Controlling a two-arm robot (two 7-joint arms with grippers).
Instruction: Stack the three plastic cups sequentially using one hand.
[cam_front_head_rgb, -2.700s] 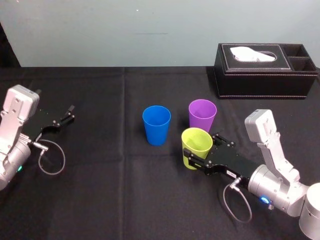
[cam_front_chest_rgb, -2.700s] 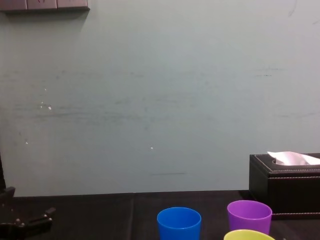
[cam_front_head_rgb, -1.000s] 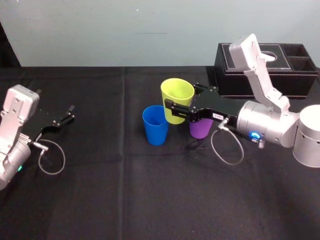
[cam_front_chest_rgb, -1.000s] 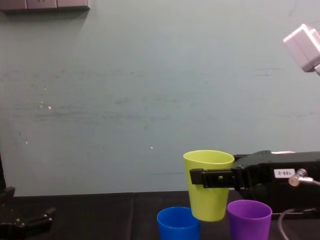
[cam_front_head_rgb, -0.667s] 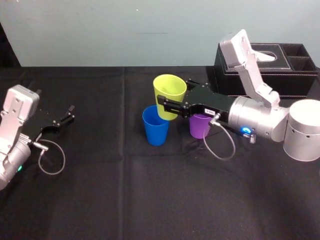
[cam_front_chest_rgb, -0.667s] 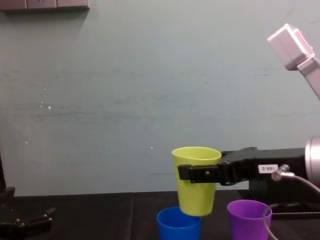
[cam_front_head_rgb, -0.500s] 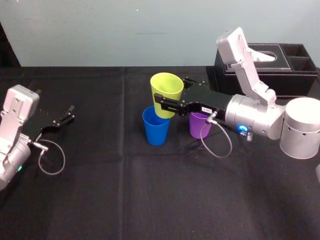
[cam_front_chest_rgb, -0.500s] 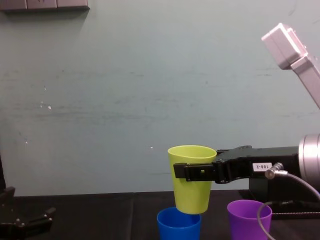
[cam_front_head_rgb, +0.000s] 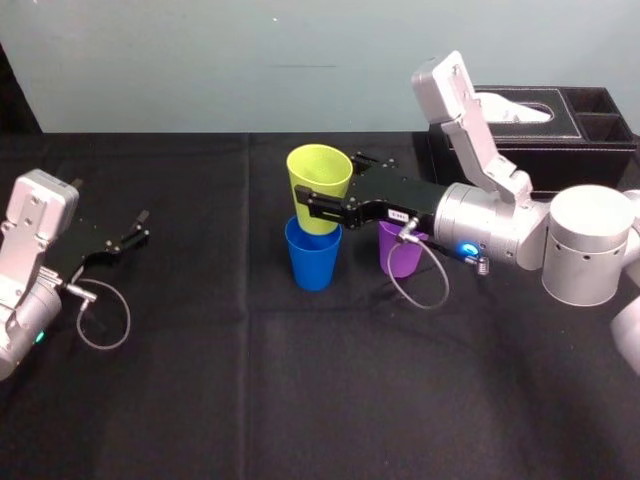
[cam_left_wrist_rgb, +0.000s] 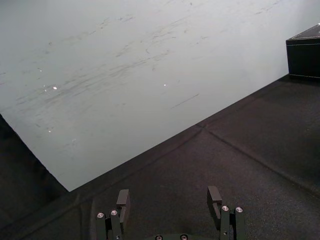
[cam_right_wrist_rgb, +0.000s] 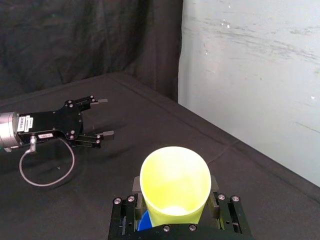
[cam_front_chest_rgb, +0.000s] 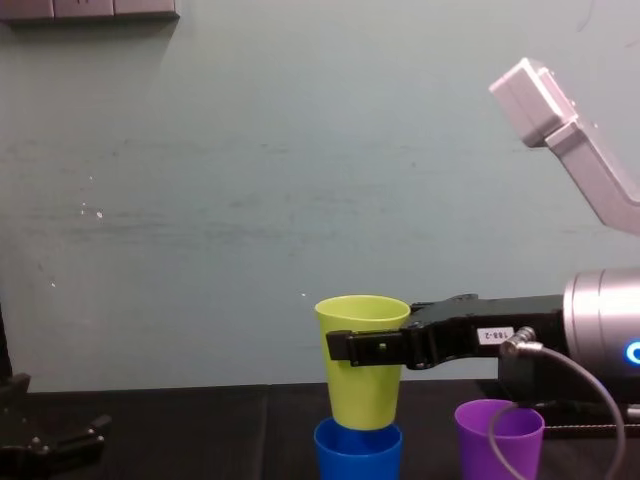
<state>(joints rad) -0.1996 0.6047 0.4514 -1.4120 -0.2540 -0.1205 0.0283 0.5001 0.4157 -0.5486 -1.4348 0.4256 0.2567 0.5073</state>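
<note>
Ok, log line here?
right gripper: shut on yellow-green cup | cup: over blue cup | purple cup: unstacked | left gripper: parked, jaws open

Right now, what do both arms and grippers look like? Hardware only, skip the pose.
Both match: silver cylindrical links, a pale grey boxy module near the wrist, and a black two-fingered gripper. The right gripper carries a small white label; behind it are a glowing blue light and a looping grey cable. The left gripper trails a similar cable loop.
</note>
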